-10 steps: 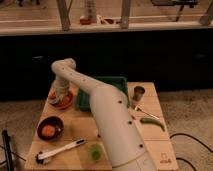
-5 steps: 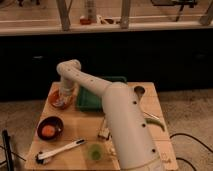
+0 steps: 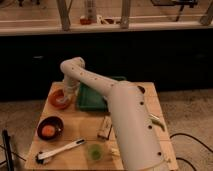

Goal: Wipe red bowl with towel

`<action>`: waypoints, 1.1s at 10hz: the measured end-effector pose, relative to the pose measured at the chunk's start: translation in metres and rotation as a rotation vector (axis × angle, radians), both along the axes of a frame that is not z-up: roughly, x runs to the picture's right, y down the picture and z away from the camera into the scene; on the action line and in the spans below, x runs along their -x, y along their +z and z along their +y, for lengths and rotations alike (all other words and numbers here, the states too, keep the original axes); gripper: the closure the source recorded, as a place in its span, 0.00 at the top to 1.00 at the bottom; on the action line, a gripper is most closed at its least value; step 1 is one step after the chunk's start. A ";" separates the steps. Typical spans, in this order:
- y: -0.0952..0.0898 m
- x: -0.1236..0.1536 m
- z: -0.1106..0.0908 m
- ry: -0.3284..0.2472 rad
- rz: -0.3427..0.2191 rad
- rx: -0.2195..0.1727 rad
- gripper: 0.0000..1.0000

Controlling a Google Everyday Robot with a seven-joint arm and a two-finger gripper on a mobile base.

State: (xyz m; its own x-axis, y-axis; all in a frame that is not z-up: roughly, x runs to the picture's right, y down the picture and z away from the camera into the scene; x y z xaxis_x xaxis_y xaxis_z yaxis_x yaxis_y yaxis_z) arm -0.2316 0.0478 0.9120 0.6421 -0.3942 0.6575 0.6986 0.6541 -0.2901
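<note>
**Table** (image 3: 75,139): light wooden top in the middle of the view. It carries every item listed below except the last two.

**Arm** (image 3: 125,120): white and thick. It rises from the lower right foreground across the table, bends at an elbow above the far left part, then drops straight down.

**Pincer** (image 3: 62,101): at the arm's end, lowered into the red bowl toward its right inner side. It is clenched; cannot tell whether it grasps anything.

**Red bowl** (image 3: 53,96): bright orange-red, round, shallow and upright. It stands on the far left part of the table, just beside the left edge of the green tray.

**Green tray** (image 3: 91,98): rectangular, at the far middle of the table. Its right portion is hidden behind the arm.

**Dark bowl** (image 3: 42,124): brown-maroon, on the near left, in front of the red bowl and apart from it. It holds an orange object (image 3: 48,131).

**White-handled tool** (image 3: 64,148): lies diagonally near the front left edge, with its dark head toward the left corner.

**Green cup** (image 3: 94,151): small, at the front edge, just right of the tool's handle end.

**Brown block** (image 3: 105,127): lies between the tray and the green cup, close beside the arm.

**Cable** (image 3: 192,144): dark, on the floor to the right of the table.

**Counter** (image 3: 150,26): runs along the back, above dark cabinet fronts.
</note>
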 end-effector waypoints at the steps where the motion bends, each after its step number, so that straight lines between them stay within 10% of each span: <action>1: 0.008 0.002 -0.004 0.007 -0.007 -0.011 0.00; 11: 0.006 0.055 0.013 -0.074 -0.201 0.058 0.00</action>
